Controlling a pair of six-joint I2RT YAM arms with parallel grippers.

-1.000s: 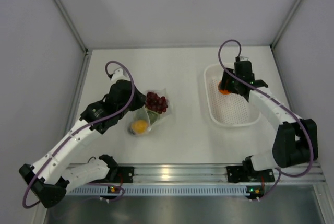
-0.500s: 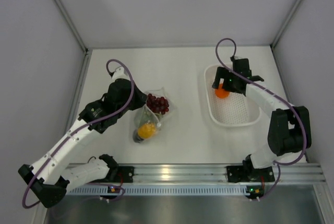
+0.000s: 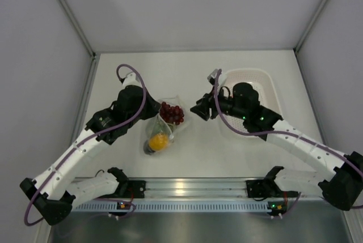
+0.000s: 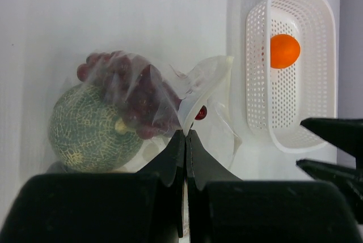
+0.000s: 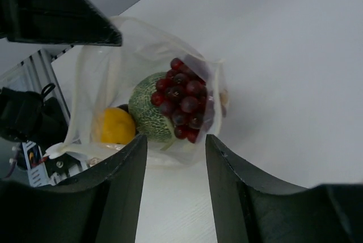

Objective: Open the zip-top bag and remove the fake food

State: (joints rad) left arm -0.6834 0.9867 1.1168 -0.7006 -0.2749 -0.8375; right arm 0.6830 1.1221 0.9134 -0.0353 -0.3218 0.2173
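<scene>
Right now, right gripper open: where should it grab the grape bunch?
Likely across the grape bunch, entering from the basket side through the zip-top bag mouth that the left gripper pinches up. The bunch leans on the melon, facing the right gripper.

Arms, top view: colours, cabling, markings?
Left arm and right arm: white shells, black joint housings, a purple cable looping along each. Left hand and right hand: matte black, with two wedge-shaped fingers. No readable markings.
</scene>
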